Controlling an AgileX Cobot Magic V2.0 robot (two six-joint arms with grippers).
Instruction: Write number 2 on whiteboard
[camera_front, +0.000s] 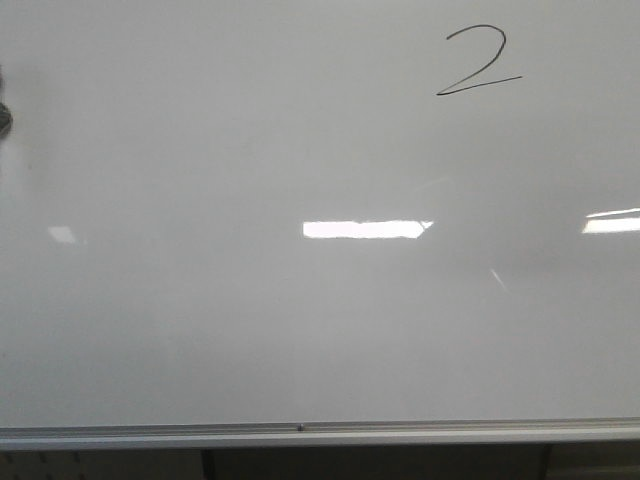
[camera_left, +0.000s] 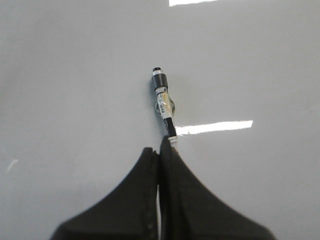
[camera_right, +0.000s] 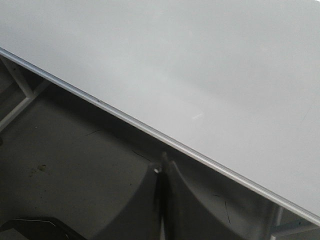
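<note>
The whiteboard (camera_front: 250, 330) fills nearly the whole front view, with its silver frame along the bottom. The number 2 (camera_front: 478, 62), thin and black, is drawn near the board's top right. Neither gripper shows clearly in the front view. In the left wrist view my left gripper (camera_left: 159, 150) is shut and empty, with a black-and-white marker (camera_left: 164, 102) beyond the fingertips, toward the whiteboard (camera_left: 75, 75). I cannot tell whether its tip touches. In the right wrist view my right gripper (camera_right: 162, 165) is shut and empty, just below the whiteboard (camera_right: 200, 60).
The board's silver frame edge (camera_right: 125, 122) runs diagonally past my right gripper, with dark floor and stand legs (camera_right: 22, 100) beneath. Bright light reflections (camera_front: 362, 229) lie on the board. A dark object (camera_front: 3, 115) shows at the front view's left edge.
</note>
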